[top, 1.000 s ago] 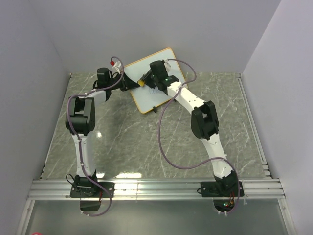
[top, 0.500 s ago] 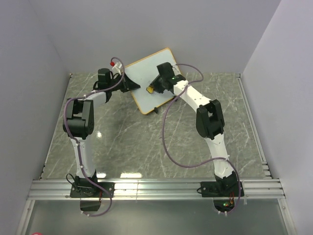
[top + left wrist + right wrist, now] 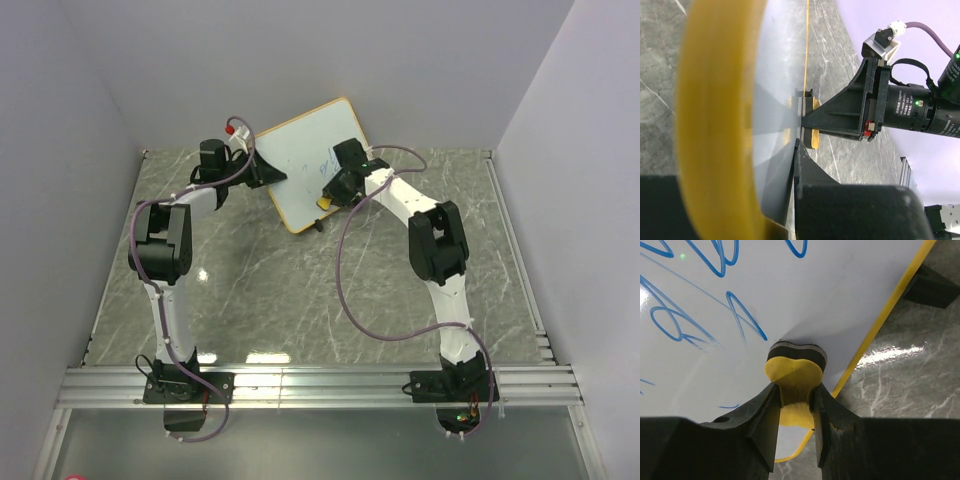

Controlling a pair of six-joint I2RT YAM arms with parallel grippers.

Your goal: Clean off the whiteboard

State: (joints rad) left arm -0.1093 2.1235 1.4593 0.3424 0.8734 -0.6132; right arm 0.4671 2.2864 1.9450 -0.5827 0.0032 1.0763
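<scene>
The whiteboard [image 3: 295,160] stands tilted at the back of the table, with a yellow-orange rim and blue scribbles [image 3: 326,160] on its face. My left gripper [image 3: 268,173] is shut on its left edge. In the left wrist view the blurred rim [image 3: 715,125] fills the left side, and one finger [image 3: 807,170] lies against the board face [image 3: 775,95]. My right gripper [image 3: 332,192] is shut on the yellow bone-shaped eraser [image 3: 792,371] and presses its dark pad on the board [image 3: 740,285] near the lower right rim [image 3: 880,320]. The eraser also shows in the left wrist view [image 3: 813,138].
A black stand foot [image 3: 319,226] sticks out under the board's lower edge, and it also shows in the right wrist view [image 3: 932,287]. The grey marble tabletop [image 3: 300,290] is walled on three sides. A metal rail [image 3: 320,385] runs along the near edge.
My right gripper has carried the eraser from the left side of the board down to its lower right edge. Blue scribbles now show where the arm covered them. The left gripper has kept its hold.
</scene>
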